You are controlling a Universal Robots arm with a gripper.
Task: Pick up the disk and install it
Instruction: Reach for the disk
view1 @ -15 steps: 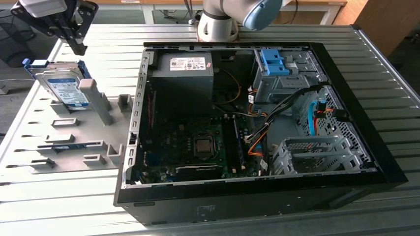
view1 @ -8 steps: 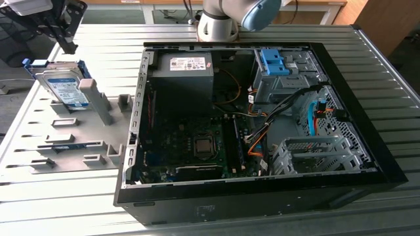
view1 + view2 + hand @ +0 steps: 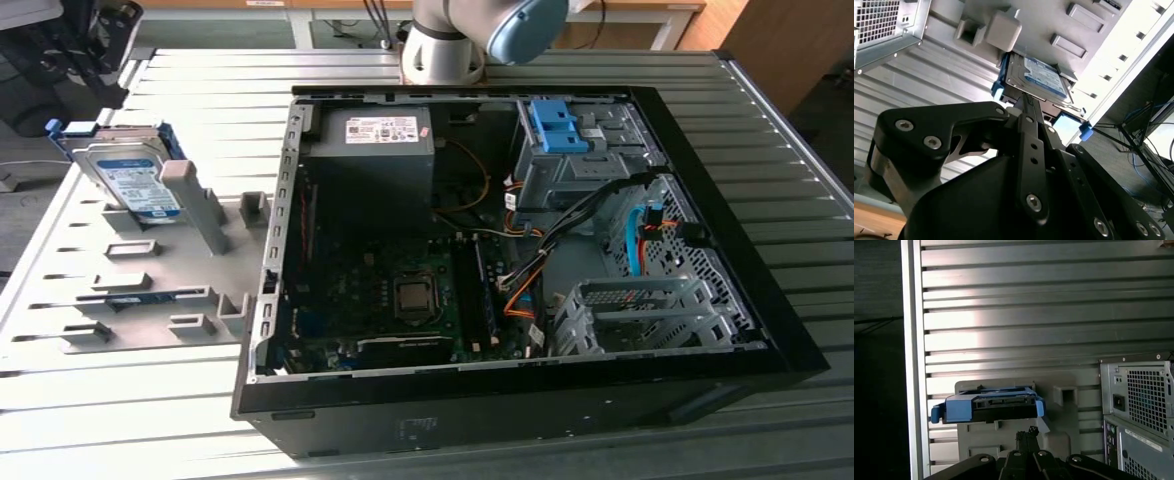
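Observation:
The disk (image 3: 127,180) stands on edge in a slot at the far end of the grey holder plate (image 3: 147,290), at the exterior view's left. It is a silver drive with a white-and-blue label in a bright blue bracket. In both wrist views the disk (image 3: 1036,77) (image 3: 989,407) lies just ahead of my gripper (image 3: 1025,100) (image 3: 1026,432). The black fingers are pressed together with nothing between them. The tips point at the drive's near edge with a small gap between them and it.
An open black computer case (image 3: 747,300) fills the middle of the slatted metal table (image 3: 787,140). Inside it are a grey power-supply box (image 3: 380,130) and a drive cage with a bare blue bracket (image 3: 558,125). The case's rear panel (image 3: 1139,405) stands close beside the holder.

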